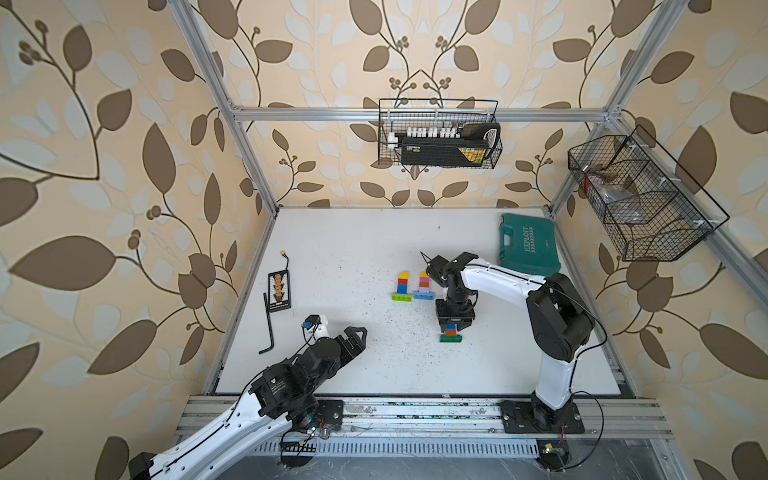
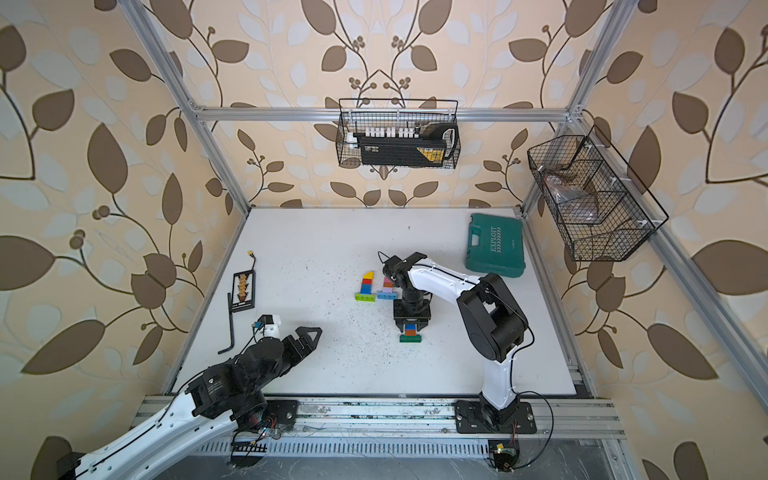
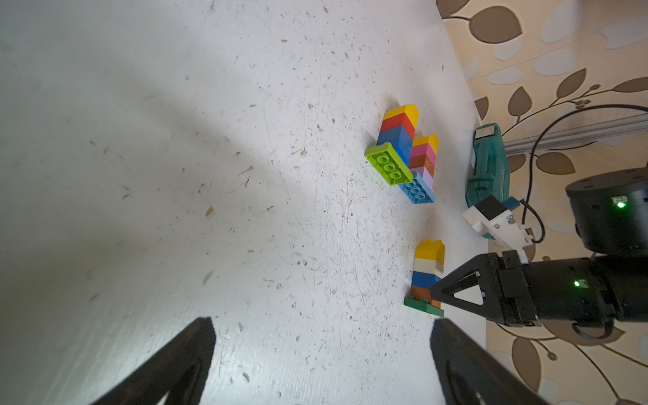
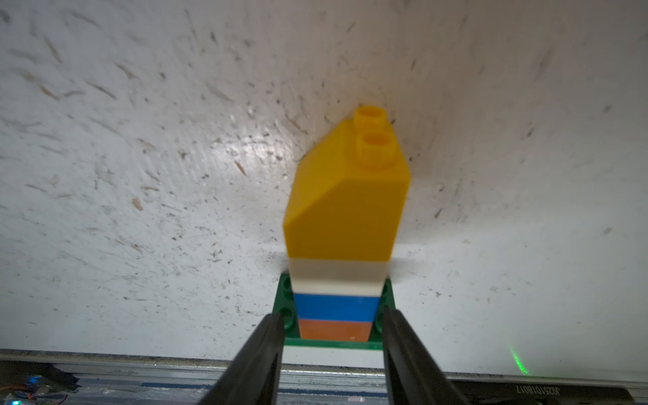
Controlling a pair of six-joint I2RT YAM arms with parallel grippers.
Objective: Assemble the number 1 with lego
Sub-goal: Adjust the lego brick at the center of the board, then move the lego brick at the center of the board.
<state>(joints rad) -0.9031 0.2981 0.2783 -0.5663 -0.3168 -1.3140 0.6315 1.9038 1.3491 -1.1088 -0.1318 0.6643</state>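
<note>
Lying at the table's (image 1: 332, 232) left edge were a black board (image 1: 279, 289) and, just beside it, a hex key (image 1: 269, 320). Left gripper (image 1: 361, 332): sat over the front left, jaws spread wide, nothing between them. Lime stack (image 1: 402, 287): lime base, blue and red bricks, yellow slope; lay flat at mid-table. Blue stack (image 1: 424, 286): pale blue base, lilac, brown, pink, yellow; lay flat just right of it. Green stack (image 1: 451, 338): green base, brown, blue, white, yellow slope; lay nearer the front, apart from both. Right gripper (image 4: 331, 314): pointed down over that stack, released, fingers (image 4: 270, 347) flanking the brown brick (image 4: 335, 329) with a sliver of gap at each side. Teal case (image 1: 528, 245): sat in the back right corner.
</note>
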